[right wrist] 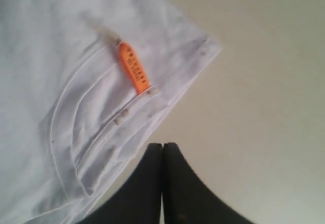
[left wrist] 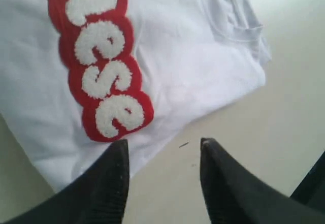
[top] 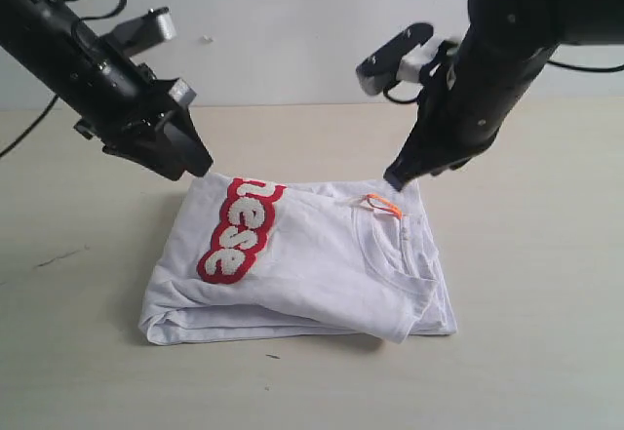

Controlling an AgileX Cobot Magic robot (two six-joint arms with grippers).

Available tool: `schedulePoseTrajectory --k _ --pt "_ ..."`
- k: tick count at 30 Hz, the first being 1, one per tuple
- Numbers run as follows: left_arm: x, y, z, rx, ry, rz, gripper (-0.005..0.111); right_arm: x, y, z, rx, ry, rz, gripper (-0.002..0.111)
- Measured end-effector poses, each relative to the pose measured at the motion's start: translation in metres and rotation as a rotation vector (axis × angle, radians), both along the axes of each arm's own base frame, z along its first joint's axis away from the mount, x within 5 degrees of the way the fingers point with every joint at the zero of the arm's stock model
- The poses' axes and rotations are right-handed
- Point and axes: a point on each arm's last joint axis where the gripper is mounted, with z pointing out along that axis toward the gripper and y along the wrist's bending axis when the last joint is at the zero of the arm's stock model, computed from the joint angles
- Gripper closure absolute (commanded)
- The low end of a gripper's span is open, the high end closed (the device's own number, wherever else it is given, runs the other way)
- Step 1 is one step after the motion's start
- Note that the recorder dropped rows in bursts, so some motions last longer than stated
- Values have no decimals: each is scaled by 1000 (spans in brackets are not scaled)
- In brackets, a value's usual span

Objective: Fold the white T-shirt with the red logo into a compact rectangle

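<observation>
Between left gripper (left wrist: 163, 142) and right gripper (right wrist: 162, 146) lies the white T-shirt (top: 322, 269), apparently unheld.

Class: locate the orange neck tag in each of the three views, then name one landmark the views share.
Exterior view: orange neck tag near the white T-shirt's far right corner, beside the right gripper.
Left wrist view: not in it.
Right wrist view: on the collar, ahead of that shut gripper.
Shared landmark: the ribbed collar.

Bright, even light; soft shadows; wrist views slightly blurry.
</observation>
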Motion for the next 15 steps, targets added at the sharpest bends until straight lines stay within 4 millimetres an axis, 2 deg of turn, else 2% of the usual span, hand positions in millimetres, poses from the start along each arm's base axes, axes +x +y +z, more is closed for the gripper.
schedulePoseTrajectory --k 3,7,10,15 --pt "-10 3 25 -18 -86 26 88 -8 -5 29 22 -90 -45 108" --pt "-29 10 57 -40 -217 74 107 -19 -9 58 73 -171 -93 108" --pt "-45 16 76 -38 -308 86 107 -29 -12 78 110 -229 -115 108" --pt "-70 26 94 -34 -431 122 107 -42 -16 101 155 -297 -140 108"
